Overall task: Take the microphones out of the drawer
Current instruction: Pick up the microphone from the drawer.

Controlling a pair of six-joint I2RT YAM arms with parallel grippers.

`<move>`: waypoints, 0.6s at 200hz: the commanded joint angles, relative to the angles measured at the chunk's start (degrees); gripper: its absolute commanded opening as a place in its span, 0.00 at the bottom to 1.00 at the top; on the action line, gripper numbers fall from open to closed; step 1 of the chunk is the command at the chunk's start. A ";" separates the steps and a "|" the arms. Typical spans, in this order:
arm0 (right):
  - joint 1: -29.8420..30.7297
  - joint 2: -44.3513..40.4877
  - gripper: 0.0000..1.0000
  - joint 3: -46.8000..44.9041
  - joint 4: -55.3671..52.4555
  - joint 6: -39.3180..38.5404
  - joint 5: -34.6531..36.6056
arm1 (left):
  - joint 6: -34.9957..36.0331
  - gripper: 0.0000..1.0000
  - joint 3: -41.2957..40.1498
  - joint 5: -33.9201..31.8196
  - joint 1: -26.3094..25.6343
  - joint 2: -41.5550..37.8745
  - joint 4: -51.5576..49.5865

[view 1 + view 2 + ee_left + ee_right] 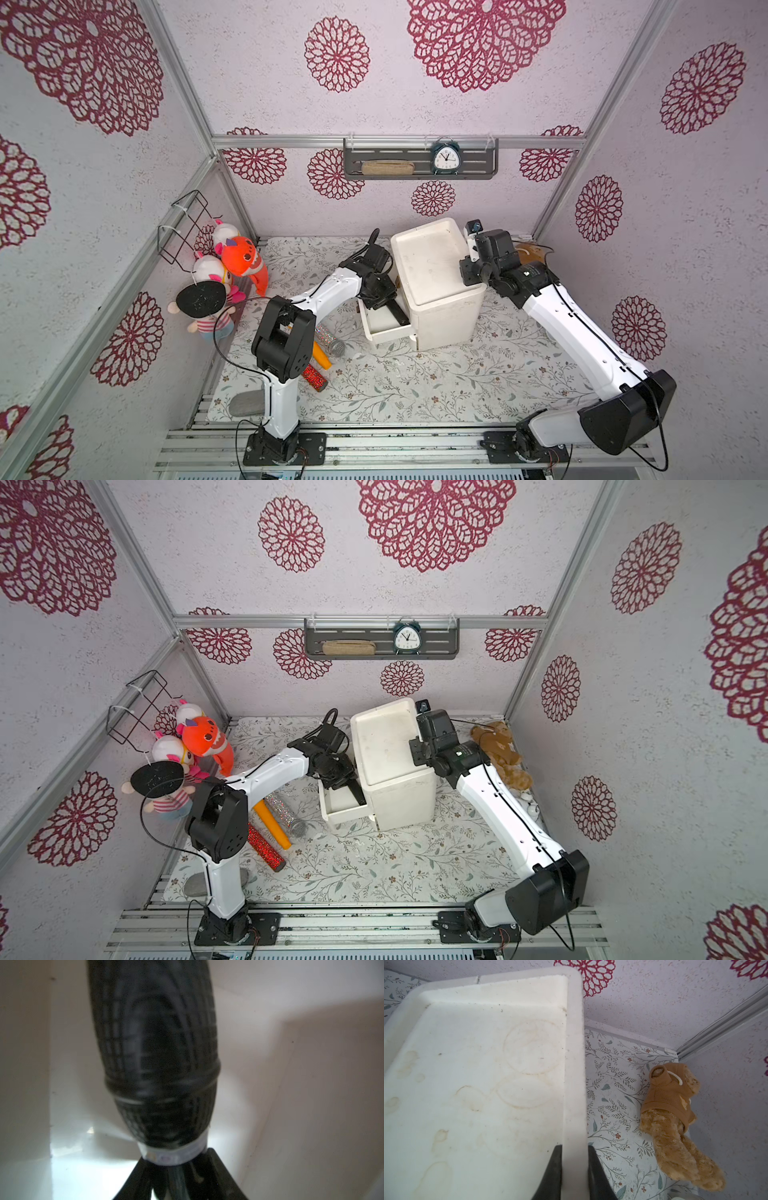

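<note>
The drawer [390,332] stands pulled out of the white cabinet [432,266], on the side facing the left arm. The left claw [176,1164] is down inside it. In the wrist view the black mic [153,1043] sits between its fingers, with white drawer walls all round. The claw looks clamped on the handle just below the white band, though the picture is blurred and the mic's head runs off the frame. In both top views the wrist hides only part of the drawer's contents. The right claw [574,1147] is clenched on the cabinet's top rim. A silver mic [334,345] lies on the table [457,382] by the left arm's elbow. Open table stretches in front of the cabinet.
</note>
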 commanded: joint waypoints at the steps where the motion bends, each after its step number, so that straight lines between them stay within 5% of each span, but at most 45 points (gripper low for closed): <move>1: -0.19 -5.49 0.00 1.66 15.17 -1.62 3.77 | 1.00 0.35 0.02 -0.59 -0.55 1.62 0.56; 25: -0.19 -5.28 0.00 1.75 15.37 -1.55 3.55 | 1.88 0.32 0.03 -1.09 -0.50 0.63 0.59; 93: -0.15 -5.49 0.00 1.05 15.68 -1.22 3.75 | 5.96 0.00 1.52 -5.52 -0.37 -4.62 -1.90; 120: -0.14 -5.50 0.00 1.05 15.59 -1.22 4.01 | 7.53 0.00 1.38 -5.98 -0.11 -6.61 -1.08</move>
